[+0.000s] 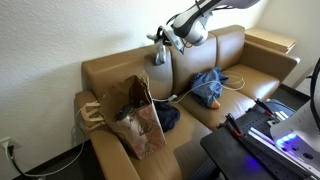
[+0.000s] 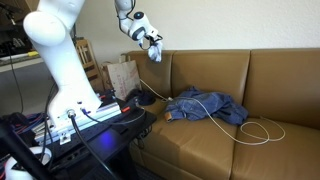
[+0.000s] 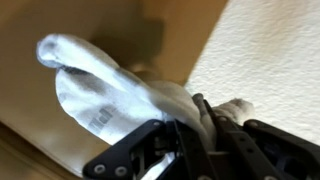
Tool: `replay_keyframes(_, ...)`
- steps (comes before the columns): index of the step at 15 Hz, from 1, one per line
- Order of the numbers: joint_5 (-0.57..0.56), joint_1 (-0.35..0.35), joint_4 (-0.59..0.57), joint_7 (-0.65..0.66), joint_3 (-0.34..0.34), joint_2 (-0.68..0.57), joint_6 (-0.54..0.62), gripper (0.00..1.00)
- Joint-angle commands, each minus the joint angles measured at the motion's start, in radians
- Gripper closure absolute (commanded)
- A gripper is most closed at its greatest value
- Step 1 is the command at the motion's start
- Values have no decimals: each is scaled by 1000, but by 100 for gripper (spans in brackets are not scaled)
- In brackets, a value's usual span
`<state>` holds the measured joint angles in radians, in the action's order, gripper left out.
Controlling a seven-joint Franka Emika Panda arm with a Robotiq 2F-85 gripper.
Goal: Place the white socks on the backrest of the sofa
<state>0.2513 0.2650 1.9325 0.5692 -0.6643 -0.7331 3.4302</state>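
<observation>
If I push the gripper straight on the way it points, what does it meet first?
Probably the top of the sofa backrest, just below the held socks; the wall is close behind, and depth is unclear.

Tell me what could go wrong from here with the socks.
1. The gripper holds the socks close to the wall; released there, they might drop behind the backrest.
2. They dangle from one end, so they may slide off onto the seat.
</observation>
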Motion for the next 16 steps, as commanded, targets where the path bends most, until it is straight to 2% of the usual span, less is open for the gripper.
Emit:
replay_keyframes(1,-77,136,-123,44,-212,-80,-23,96)
replay_keyframes(3,-74,130,-229,85,-262,-145,-55,96)
replay_keyframes(5,-71,87,-313,98,-254,-208,-107,96)
replay_keyframes(6,-73,50,-346,96,-222,-243,-111,96)
replay_keyframes(7,-30,5,-392,30,-194,-291,-91,96)
replay_keyframes(10,-44,-82,-537,-24,-154,-467,-15,96)
replay_keyframes(13,-101,-138,-703,-56,-181,-639,55,96)
replay_keyframes(14,-150,-152,-758,-11,-160,-655,28,96)
replay_keyframes(15,-115,-187,-813,-62,-157,-685,33,96)
replay_keyframes(16,-95,-208,-834,-60,-127,-672,33,59)
